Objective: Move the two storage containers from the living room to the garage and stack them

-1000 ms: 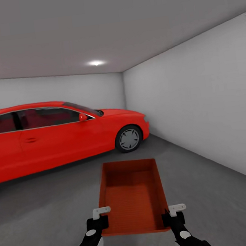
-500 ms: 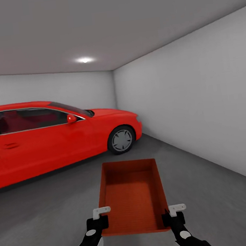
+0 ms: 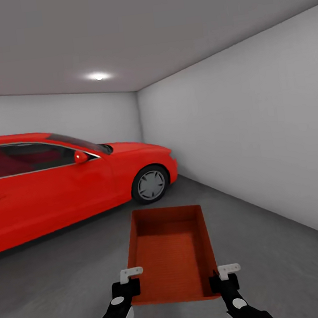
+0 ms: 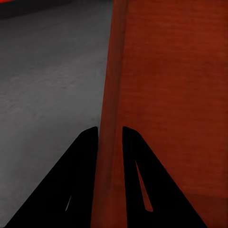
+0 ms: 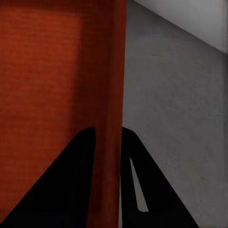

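A bare garage of plain white walls [image 3: 245, 133] and dark grey mottled concrete floor [image 3: 58, 271] is seen; a glossy red car [image 3: 57, 181] is parked at the left, well apart from the carried load, its front wheel near the far corner; a red-orange rectangular open storage bin [image 3: 171, 249] is held level above the floor, ahead of the robot; both black arms are extended forward and low; the left gripper [image 4: 110, 137] is clamped on the bin's left wall; the right gripper [image 5: 108, 137] is clamped on its right wall.
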### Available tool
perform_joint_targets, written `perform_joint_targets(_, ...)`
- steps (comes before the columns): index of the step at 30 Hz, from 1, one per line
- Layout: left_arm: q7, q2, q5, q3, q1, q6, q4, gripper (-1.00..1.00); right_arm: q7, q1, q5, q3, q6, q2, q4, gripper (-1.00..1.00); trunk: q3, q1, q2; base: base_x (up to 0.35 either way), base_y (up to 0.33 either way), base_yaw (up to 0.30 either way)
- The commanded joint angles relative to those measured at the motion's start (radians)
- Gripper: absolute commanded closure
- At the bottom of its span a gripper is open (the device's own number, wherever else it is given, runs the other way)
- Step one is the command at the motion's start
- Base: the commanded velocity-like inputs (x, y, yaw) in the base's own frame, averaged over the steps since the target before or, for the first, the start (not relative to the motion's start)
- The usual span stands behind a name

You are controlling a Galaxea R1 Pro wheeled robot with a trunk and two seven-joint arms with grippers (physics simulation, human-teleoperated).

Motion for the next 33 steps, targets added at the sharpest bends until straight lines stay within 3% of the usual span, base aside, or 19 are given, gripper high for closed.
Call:
perform_joint_targets(1, 0.014, 0.002, 0.019, -0.009, 0.0, 0.005, 0.0, 1.0, -0.008, -0.002, 0.014, -0.018, -0.071, 0.0, -0.002, 1.0, -0.002, 0.001, -0.001, 0.321, 0.125, -0.256)
perform_joint_targets(33, 0.014, 0.002, 0.019, -0.009, 0.0, 0.005, -0.001, 1.0, -0.008, -0.002, 0.013, -0.018, -0.071, 0.0, -0.002, 1.0, -0.018, 0.001, -0.001, 0.321, 0.127, -0.267)
